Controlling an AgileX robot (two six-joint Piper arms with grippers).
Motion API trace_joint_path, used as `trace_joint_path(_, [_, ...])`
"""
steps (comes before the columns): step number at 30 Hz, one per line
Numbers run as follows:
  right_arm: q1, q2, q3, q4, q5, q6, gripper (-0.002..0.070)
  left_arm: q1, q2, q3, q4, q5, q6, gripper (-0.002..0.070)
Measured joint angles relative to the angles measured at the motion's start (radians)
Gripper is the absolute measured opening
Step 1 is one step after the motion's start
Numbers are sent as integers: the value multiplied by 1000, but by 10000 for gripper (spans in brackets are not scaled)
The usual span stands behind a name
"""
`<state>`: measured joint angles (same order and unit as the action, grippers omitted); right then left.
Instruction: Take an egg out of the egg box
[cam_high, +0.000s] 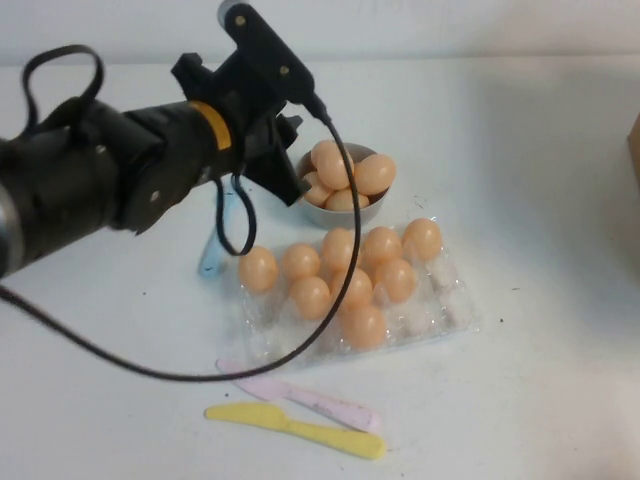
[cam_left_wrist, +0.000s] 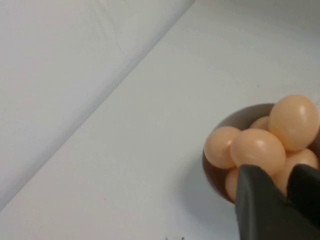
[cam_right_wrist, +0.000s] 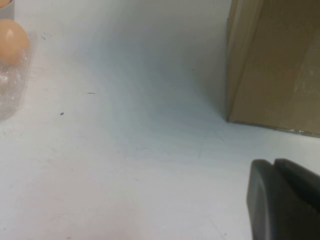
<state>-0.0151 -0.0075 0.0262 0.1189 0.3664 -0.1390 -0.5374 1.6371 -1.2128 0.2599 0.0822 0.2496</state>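
The clear plastic egg box (cam_high: 446, 300) lies in the middle of the table with several orange-tan eggs (cam_high: 311, 296) in its cups. My left gripper (cam_high: 293, 178) hangs at the near left rim of a small grey bowl (cam_high: 374, 206), which is heaped with more eggs. In the left wrist view its dark fingertips (cam_left_wrist: 260, 192) stand close together just in front of the bowl's eggs (cam_left_wrist: 257, 150), with nothing between them. My right gripper (cam_right_wrist: 274, 167) is shut and empty over bare table, out of the high view. One corner of the egg box (cam_right_wrist: 10, 95) with one egg (cam_right_wrist: 11, 44) shows in the right wrist view.
A blue knife (cam_high: 214, 255) lies left of the egg box. A pink knife (cam_high: 310, 400) and a yellow knife (cam_high: 300, 428) lie in front of it. A cardboard box (cam_right_wrist: 275, 65) stands at the table's right edge (cam_high: 634, 150). The left arm's black cable (cam_high: 300, 340) loops over the egg box.
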Motion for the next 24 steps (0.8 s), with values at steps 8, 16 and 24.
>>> trace_joint_path(8, [0, 0, 0, 0, 0, 0, -17, 0, -384, 422, -89, -141, -6, 3])
trace_joint_path(16, [0, 0, 0, 0, 0, 0, -17, 0, -784, 767, -213, -195, -24, -1])
trace_joint_path(24, [0, 0, 0, 0, 0, 0, -17, 0, -1023, 906, -227, -160, -125, -2])
